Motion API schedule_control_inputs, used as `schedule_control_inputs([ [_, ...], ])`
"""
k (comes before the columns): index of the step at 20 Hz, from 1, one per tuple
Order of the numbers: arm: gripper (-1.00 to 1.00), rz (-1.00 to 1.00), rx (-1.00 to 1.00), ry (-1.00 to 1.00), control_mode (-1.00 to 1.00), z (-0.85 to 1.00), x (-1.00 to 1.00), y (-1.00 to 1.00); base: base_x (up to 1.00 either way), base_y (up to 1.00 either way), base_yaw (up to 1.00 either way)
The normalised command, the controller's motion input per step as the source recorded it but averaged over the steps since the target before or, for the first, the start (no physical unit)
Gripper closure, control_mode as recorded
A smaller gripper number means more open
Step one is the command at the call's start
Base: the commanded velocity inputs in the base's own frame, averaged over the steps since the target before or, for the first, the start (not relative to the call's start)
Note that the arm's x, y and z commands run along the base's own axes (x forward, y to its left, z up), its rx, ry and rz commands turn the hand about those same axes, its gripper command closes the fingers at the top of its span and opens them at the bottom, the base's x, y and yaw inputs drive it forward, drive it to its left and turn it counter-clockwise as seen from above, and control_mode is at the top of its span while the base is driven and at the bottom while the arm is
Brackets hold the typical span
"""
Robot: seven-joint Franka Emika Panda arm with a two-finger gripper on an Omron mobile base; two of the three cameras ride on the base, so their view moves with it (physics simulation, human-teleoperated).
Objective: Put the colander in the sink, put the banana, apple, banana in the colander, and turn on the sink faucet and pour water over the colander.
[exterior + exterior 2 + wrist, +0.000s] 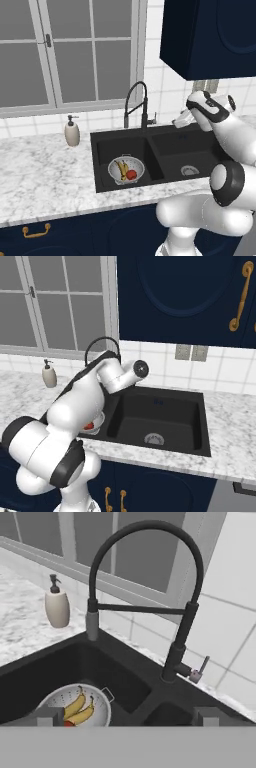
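Observation:
The silvery colander (126, 170) sits in the left basin of the black sink (170, 150). In it lie two yellow bananas (120, 168) and a red apple (131, 174). The black gooseneck sink faucet (136, 102) stands behind the divider, and no water runs from it. My gripper (181, 119) hovers open over the right basin, right of the faucet and apart from it. The hand view looks at the faucet (176, 647) and its small side lever (201, 669), with the colander (95, 709) and bananas (76, 705) low on the left and my fingertips (47, 716) wide apart.
A beige soap pump bottle (72, 132) stands on the marble counter (45, 175) left of the sink, below the window (70, 50). A dark blue wall cabinet (210, 35) hangs above the right side. In the right base view my arm hides most of the left basin; the right basin (165, 416) shows.

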Motion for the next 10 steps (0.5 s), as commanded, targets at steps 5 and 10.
schedule_control_inputs([
  [5, -1.00, 0.00, 0.00, -0.27, -1.00, -0.09, 0.01, -0.01, 0.00, 0.00, 0.00],
  [10, -1.00, 0.00, 0.00, -0.13, -1.00, -0.15, -0.01, 0.01, 0.00, 0.00, 0.00],
])
